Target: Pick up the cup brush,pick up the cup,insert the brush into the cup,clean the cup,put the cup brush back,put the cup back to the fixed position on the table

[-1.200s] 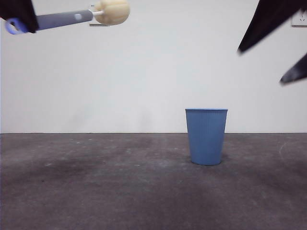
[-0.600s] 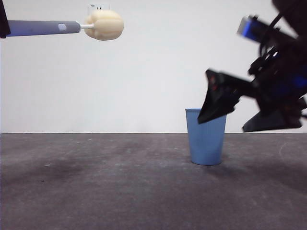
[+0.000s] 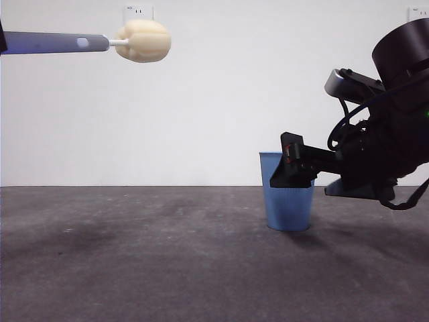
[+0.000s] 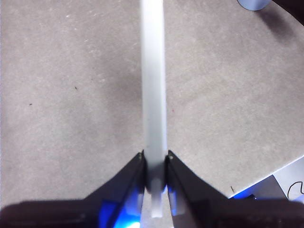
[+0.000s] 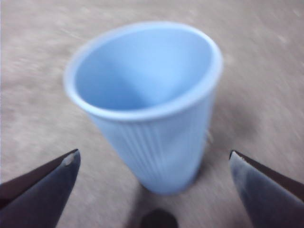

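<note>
The blue ribbed cup point(image 3: 288, 201) stands upright on the table point(image 3: 147, 261), right of centre. My right gripper point(image 3: 289, 171) has come in from the right at the cup's upper half, jaws open; in the right wrist view the cup point(image 5: 152, 104) sits between and just beyond the two spread fingertips point(image 5: 57, 173), untouched. High at the left, the cup brush point(image 3: 87, 43) hangs level in the air with its cream sponge head point(image 3: 143, 41) pointing right. My left gripper point(image 4: 155, 161) is shut on the brush's grey handle point(image 4: 153, 80).
A white wall rises behind the table. A white board edge with blue shows at one corner of the left wrist view point(image 4: 285, 183). Wall sockets point(image 3: 138, 12) sit high on the wall.
My right arm has swung down from the upper right corner to the cup's level, its open jaws reaching the cup. The brush has levelled out and shifted slightly left and down.
</note>
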Tool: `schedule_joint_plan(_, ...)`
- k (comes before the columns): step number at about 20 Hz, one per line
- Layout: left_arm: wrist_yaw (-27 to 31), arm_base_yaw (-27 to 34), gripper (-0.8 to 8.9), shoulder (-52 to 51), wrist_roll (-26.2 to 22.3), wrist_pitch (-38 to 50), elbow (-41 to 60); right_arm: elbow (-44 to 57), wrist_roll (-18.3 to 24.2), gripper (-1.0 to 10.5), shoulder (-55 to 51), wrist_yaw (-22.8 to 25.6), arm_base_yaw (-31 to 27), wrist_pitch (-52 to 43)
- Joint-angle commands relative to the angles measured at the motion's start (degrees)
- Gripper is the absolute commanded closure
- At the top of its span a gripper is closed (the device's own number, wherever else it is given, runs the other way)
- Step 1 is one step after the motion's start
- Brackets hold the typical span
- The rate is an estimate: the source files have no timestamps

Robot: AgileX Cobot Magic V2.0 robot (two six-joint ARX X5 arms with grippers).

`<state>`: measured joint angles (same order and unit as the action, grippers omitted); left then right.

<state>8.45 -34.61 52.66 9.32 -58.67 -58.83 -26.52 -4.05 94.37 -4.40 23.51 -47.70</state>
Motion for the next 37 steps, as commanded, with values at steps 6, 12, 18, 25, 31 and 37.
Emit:
schedule_joint_plan(6,0.07,-0.28,8.22,-0.15,1.66,0.55,0.13,-1.92,3.04,3.5,5.11,-2.32,-1.03,-5.01)
schedule_joint_plan(12,0.09,-0.35,8.22,-0.15,1.68,0.50,0.13,-7.50,3.50,4.1,9.99,-3.15,-1.22,-5.05)
schedule_joint_plan(18,0.20,-0.35,8.22,-0.15,1.60,0.33,0.13,-7.63,3.52,9.5,10.23,-3.17,-1.20,-7.34)
schedule_joint_plan(25,0.26,-0.28,8.22,0.61,-7.28,-0.70,0.13,-7.63,7.58,9.6,1.57,-2.25,2.32,9.86)
schedule_joint_plan(31,0.09,-0.28,8.22,4.79,-22.12,-3.85,0.13,-9.75,17.49,9.6,-15.50,6.25,9.66,45.11)
schedule_joint_plan(37,-8.07,-0.31,8.22,11.21,-33.64,-4.79,0.13,-16.33,32.59,9.6,-17.46,21.77,16.74,70.55)
